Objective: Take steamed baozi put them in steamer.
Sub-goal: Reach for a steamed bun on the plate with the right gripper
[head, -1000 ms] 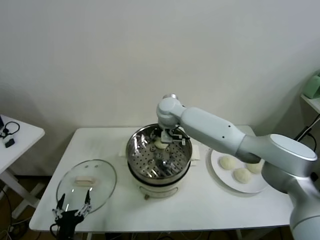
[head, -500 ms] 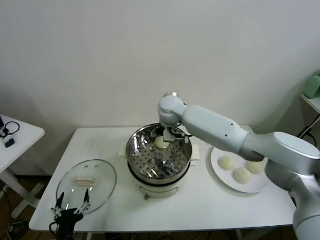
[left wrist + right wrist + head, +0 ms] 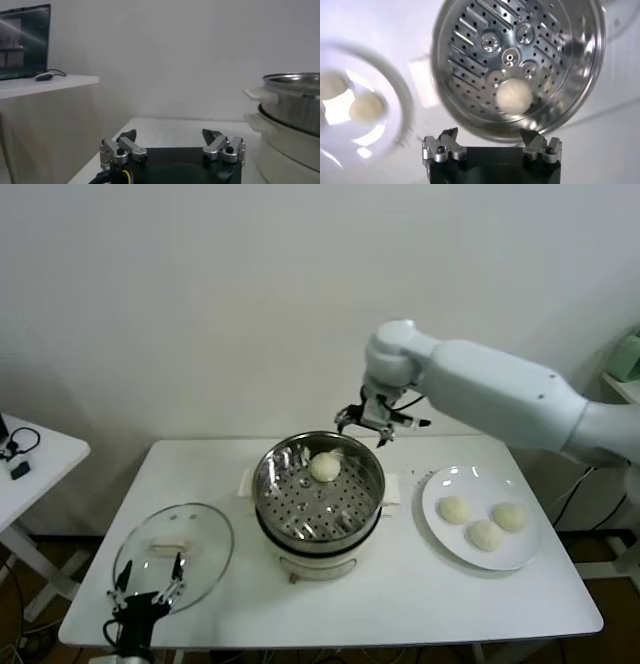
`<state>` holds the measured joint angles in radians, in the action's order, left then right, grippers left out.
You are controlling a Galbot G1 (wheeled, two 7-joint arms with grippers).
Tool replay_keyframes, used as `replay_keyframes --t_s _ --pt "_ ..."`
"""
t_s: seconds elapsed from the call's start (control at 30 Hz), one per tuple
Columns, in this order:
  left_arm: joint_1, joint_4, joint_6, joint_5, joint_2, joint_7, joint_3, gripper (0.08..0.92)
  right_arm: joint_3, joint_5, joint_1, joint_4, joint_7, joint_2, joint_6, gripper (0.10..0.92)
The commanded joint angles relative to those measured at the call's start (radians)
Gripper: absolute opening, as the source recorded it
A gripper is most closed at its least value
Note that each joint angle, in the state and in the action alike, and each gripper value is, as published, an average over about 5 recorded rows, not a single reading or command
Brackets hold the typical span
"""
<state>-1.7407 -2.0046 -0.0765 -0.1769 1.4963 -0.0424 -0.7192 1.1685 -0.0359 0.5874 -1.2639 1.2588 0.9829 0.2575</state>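
One cream-white baozi (image 3: 324, 467) lies on the perforated tray at the back of the steel steamer (image 3: 275, 506), apart from any gripper; the right wrist view shows the same baozi (image 3: 514, 96) inside the steamer (image 3: 580, 75). Three more baozi (image 3: 485, 533) rest on the white plate (image 3: 440, 542) to the steamer's right. My right gripper (image 3: 377, 423) hovers open and empty above the steamer's back right rim. Low at the table's front left corner sits my left gripper (image 3: 146, 596), open and empty, by the glass lid; its own view shows the steamer (image 3: 292, 100) off to one side.
A round glass lid (image 3: 172, 554) lies flat on the white table (image 3: 420, 604) at the front left. A small side table (image 3: 30, 459) with cables stands further left. A wall rises close behind the table.
My right gripper let go of the baozi inside the steamer, opened, and rose up and to the right, out of the pot. The baozi stays on the tray. The left arm has barely moved.
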Motion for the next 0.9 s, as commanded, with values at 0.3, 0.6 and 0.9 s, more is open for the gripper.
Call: replay_keyframes --t_s 0.3,0.6,0.9 --pt "-0.016 -0.023 0.007 0.006 0.000 -0.008 -0.004 0.823 -0.086 0.143 -0.221 0.346 0.003 -0.158 -0.284 0.823" --pt "-0.023 -0.036 0.013 0.016 0.004 -0.009 -0.011 0.823 -0.255 -0.055 -0.448 0.464 -0.010 -0.075 -0.259 0.823" --pt "-0.027 -0.015 0.009 0.017 0.007 -0.010 -0.013 0.823 -0.356 -0.149 -0.530 0.522 -0.012 -0.064 -0.231 0.823"
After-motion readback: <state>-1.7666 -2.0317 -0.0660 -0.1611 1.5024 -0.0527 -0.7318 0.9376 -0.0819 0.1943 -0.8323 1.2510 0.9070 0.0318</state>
